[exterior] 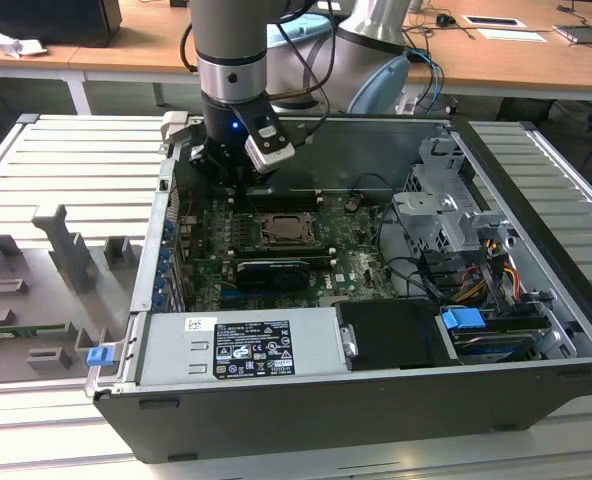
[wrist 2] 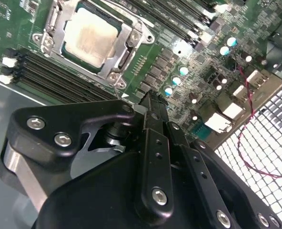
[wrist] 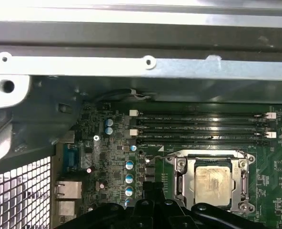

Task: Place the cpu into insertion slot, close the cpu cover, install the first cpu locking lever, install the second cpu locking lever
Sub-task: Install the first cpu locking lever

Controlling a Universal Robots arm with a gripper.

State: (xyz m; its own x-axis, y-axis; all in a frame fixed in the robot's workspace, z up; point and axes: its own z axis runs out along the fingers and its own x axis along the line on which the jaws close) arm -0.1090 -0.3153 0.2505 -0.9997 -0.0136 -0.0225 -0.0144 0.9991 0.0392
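Note:
The cpu (wrist 2: 91,38) (wrist: 212,183) (exterior: 281,232), a pale silver-beige square, lies flat in the insertion slot (wrist 2: 113,76) on the green board. The cpu cover (wrist 2: 126,45) (wrist: 183,174), a silvery frame, lies down around the chip, which shows through its window. My gripper (wrist 2: 149,99) (wrist: 150,190) (exterior: 238,192) hangs just above the board beside one corner of the socket, towards the case's rear wall. Its black fingers (wrist 2: 155,143) meet at the tips, holding nothing.
The open computer case holds black memory slots (wrist: 203,128) beside the socket, a black graphics card (exterior: 268,272), a grey drive cage (exterior: 441,215) with cables on the exterior view's right, and a power supply (exterior: 241,345) in front. The rear grille (wrist 2: 269,143) is close to the gripper.

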